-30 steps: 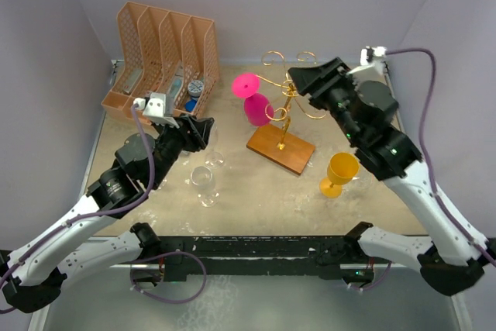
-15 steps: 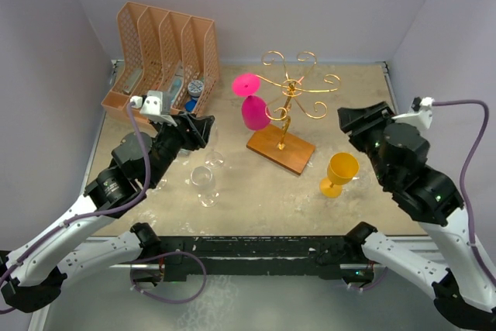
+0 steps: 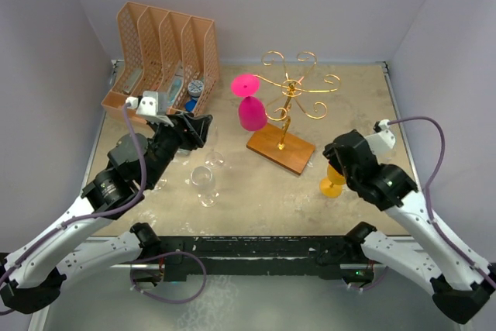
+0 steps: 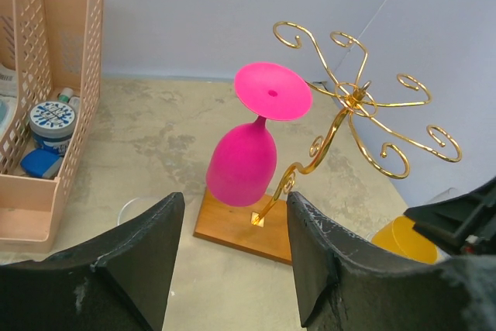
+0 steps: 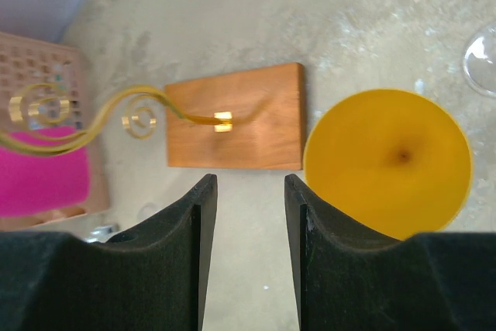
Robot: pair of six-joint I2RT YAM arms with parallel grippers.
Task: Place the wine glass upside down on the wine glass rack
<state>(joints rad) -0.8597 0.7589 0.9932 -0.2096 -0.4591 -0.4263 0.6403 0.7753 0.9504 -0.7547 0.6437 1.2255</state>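
The gold wire wine glass rack (image 3: pixel 293 92) stands on its brown wooden base (image 3: pixel 280 149) mid-table. A pink wine glass (image 3: pixel 252 109) hangs upside down on its left arm; it also shows in the left wrist view (image 4: pixel 244 159). A yellow wine glass (image 3: pixel 333 182) stands upright right of the base, partly hidden by my right arm. A clear wine glass (image 3: pixel 204 180) stands near my left arm. My right gripper (image 3: pixel 335 152) is open and empty, above and just left of the yellow glass (image 5: pixel 387 160). My left gripper (image 3: pixel 201 126) is open and empty, left of the rack (image 4: pixel 353 106).
An orange plastic file organizer (image 3: pixel 159 52) holding small items stands at the back left. Walls close the table at the back and sides. The clear glass's rim (image 4: pixel 136 208) shows just beyond my left finger. The wooden base (image 5: pixel 235 118) lies ahead of my right fingers.
My right arm has drawn back from the rack's top and come down toward the near right, over the yellow glass. My left arm has barely moved.
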